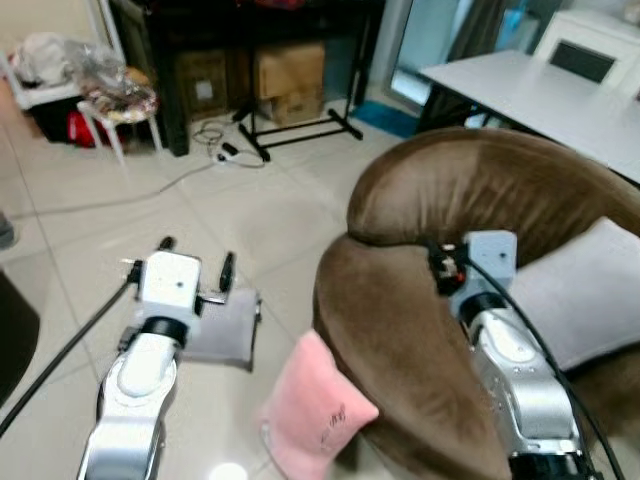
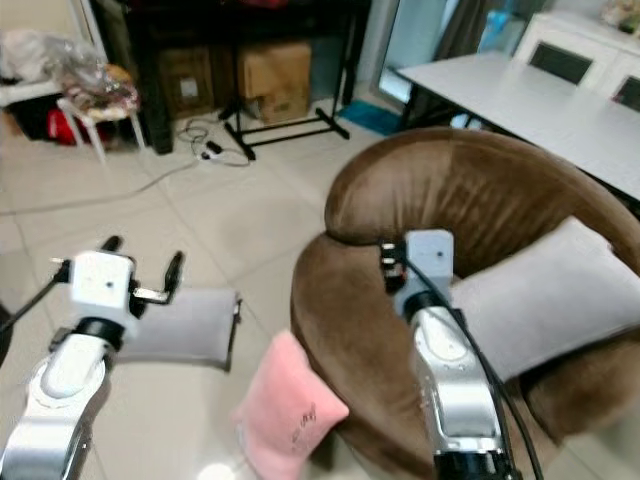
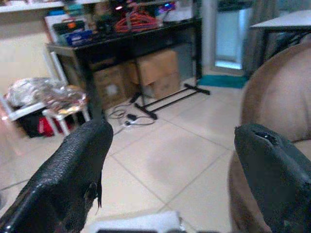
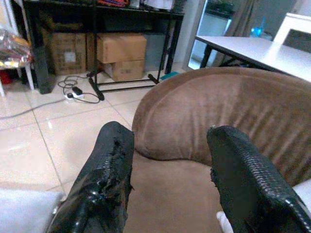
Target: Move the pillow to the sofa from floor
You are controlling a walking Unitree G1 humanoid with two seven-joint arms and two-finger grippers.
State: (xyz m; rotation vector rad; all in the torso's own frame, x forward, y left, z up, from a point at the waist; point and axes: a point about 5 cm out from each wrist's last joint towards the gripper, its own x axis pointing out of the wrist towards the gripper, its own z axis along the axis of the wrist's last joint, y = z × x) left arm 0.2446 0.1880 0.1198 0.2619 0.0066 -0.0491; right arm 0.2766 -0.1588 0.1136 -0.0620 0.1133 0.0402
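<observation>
A grey pillow (image 1: 226, 326) lies flat on the tiled floor, left of the round brown sofa (image 1: 455, 195). A pink pillow (image 1: 314, 408) leans against the sofa's front, its lower end on the floor. Another grey pillow (image 1: 578, 292) rests on the sofa seat. My left gripper (image 1: 197, 258) hangs open high above the floor, nothing between its fingers (image 3: 85, 160). My right gripper (image 4: 167, 133) is open over the sofa's seat, empty, pointing at the backrest.
A white table (image 1: 540, 95) stands behind the sofa. At the back, a black rack holds cardboard boxes (image 1: 290, 68), with cables (image 1: 225, 150) on the floor before it. A white stool (image 1: 118, 108) piled with things is at the far left.
</observation>
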